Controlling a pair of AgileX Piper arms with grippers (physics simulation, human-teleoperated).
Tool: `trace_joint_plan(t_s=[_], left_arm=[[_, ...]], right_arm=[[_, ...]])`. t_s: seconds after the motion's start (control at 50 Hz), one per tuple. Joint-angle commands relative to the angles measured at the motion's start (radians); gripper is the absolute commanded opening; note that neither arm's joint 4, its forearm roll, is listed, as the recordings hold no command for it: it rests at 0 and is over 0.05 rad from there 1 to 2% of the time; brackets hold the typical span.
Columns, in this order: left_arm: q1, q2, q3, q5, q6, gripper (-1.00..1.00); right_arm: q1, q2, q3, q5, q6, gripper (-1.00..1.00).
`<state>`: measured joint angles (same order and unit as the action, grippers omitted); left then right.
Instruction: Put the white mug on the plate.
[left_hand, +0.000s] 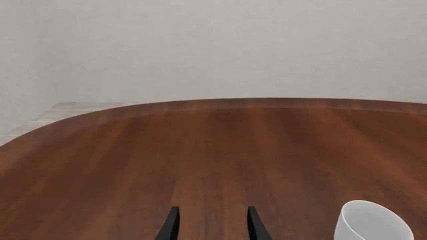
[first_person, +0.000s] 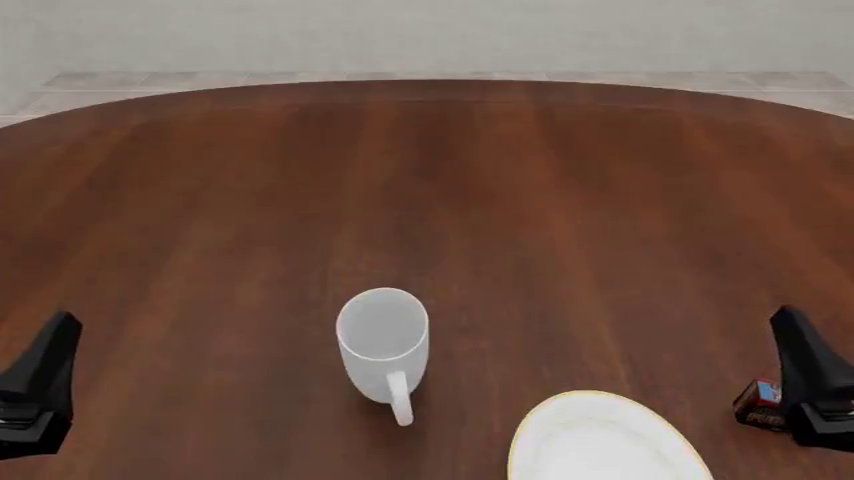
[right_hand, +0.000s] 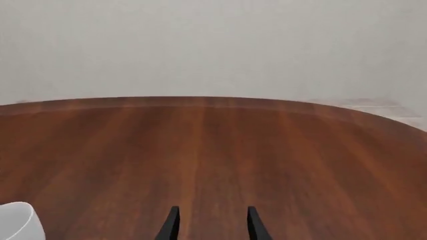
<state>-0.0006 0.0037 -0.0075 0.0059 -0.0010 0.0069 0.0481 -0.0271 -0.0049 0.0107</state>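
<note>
The white mug (first_person: 384, 342) stands upright near the table's front middle, its handle toward the camera; it also shows at the edge of the left wrist view (left_hand: 373, 222) and the right wrist view (right_hand: 17, 222). The plate (first_person: 603, 440), white with a pale gold rim, lies to the mug's front right, cut off by the frame edge. My left gripper (left_hand: 212, 225) hovers far left of the mug, fingers apart with nothing between them. My right gripper (right_hand: 212, 225) is far right of the plate, likewise open. In the front view each shows only as a dark shape, the left gripper (first_person: 38, 385) and the right gripper (first_person: 817, 385).
A small dark pudding box (first_person: 761, 402) sits by the right gripper, right of the plate. The round wooden table (first_person: 427, 180) stretches away to a curved far edge, with a pale wall behind.
</note>
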Motion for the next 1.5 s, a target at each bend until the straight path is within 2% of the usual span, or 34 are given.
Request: trace_joint_plan(t_s=[0.02,0.16,0.26,0.46,0.6,0.66,0.7,0.78,0.82,0.86,1.04,1.1,1.18,1.22,1.28,1.3,1.42,1.5], left_arm=[[0.000,-0.003,0.007,-0.011,0.006,1.00],[-0.009,-0.001,0.007,-0.004,0.001,1.00],[-0.008,-0.001,0.006,-0.005,0.001,1.00],[-0.009,-0.002,0.007,-0.006,0.003,1.00],[-0.009,-0.003,0.007,-0.010,0.007,1.00],[-0.009,-0.002,0.007,-0.007,0.004,1.00],[-0.009,-0.002,0.007,-0.007,0.004,1.00],[-0.009,-0.003,0.007,-0.010,0.007,1.00],[-0.009,-0.003,0.007,-0.009,0.006,1.00],[-0.009,-0.002,0.007,-0.007,0.004,1.00],[-0.009,-0.002,0.007,-0.009,0.006,1.00],[-0.009,-0.003,0.007,-0.006,0.004,1.00],[-0.009,-0.003,0.007,-0.007,0.005,1.00],[-0.009,-0.002,0.005,-0.007,0.006,1.00],[-0.009,-0.002,0.007,-0.006,0.004,1.00],[-0.009,-0.002,0.006,-0.005,0.004,1.00],[-0.009,-0.003,0.007,-0.007,0.005,1.00],[-0.009,-0.003,0.007,-0.006,0.004,1.00]], right_arm=[[0.023,0.132,-0.140,0.075,-0.012,1.00],[0.069,0.302,-0.321,0.210,0.007,1.00],[0.087,0.355,-0.412,0.276,-0.015,1.00],[0.140,0.487,-0.540,0.387,0.033,1.00],[0.166,0.605,-0.657,0.500,0.065,1.00],[0.173,0.642,-0.691,0.539,0.089,1.00],[0.179,0.688,-0.720,0.577,0.134,1.00],[0.190,0.734,-0.744,0.605,0.167,1.00],[0.215,0.762,-0.755,0.628,0.207,1.00],[0.230,0.782,-0.774,0.651,0.213,1.00],[0.317,0.881,-0.876,0.762,0.318,1.00],[0.342,0.923,-0.914,0.799,0.329,1.00],[0.386,0.964,-0.941,0.825,0.391,1.00],[0.428,0.998,-0.956,0.845,0.458,1.00],[0.473,1.035,-0.973,0.861,0.473,1.00],[0.492,1.047,-0.969,0.863,0.496,1.00],[0.535,1.096,-0.982,0.863,0.525,1.00],[0.594,1.127,-0.992,0.872,0.594,1.00]])
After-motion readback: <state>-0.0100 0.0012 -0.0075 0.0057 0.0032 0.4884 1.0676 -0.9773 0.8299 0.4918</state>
